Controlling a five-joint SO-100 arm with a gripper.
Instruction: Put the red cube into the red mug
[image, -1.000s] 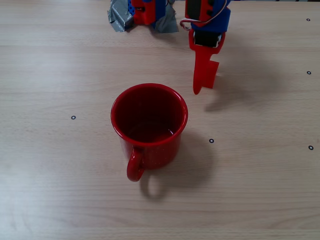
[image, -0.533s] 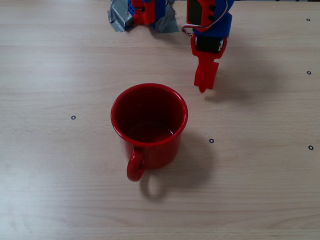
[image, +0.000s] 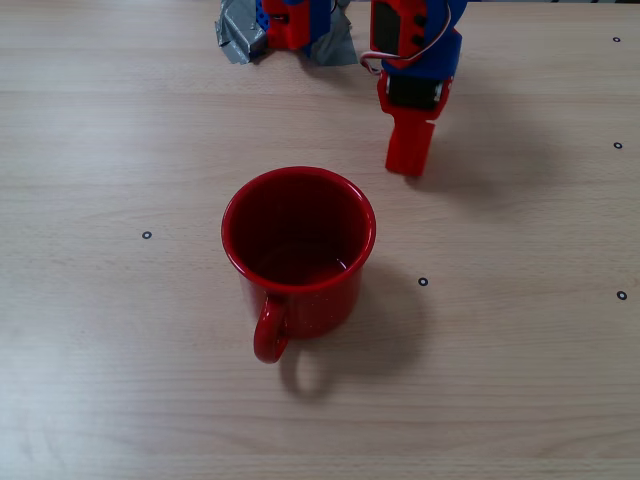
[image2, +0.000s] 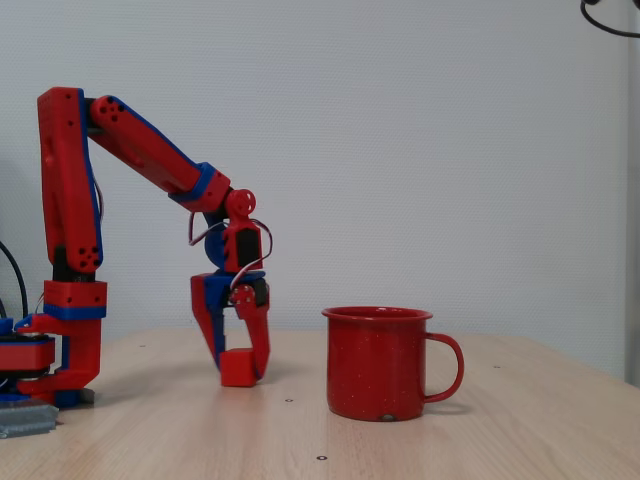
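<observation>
1. Large glossy red enamel-like mug (image: 298, 250) (image2: 378, 362): stands upright on the pale wood-grain table (image: 120, 330) (image2: 480, 440); round rim, dark red inside, faint pale speckles. In the overhead fixed view its looped handle points toward the picture's bottom edge; in the side fixed view it points right.
2. Small bright red matte cube (image2: 238, 367): left of the mug in the side fixed view, apart from it, at or just above the tabletop; contact with the table cannot be told. Outside the mug.
3. Red-and-blue two-finger gripper (image: 408, 155) (image2: 240, 362): pointed downward, fingers clamped on the cube. In the overhead fixed view it sits above and right of the mug's rim, clear of it.
4. Red-and-blue arm (image2: 150, 160): rises from its base well left of the mug, bends over and down to the gripper.
</observation>
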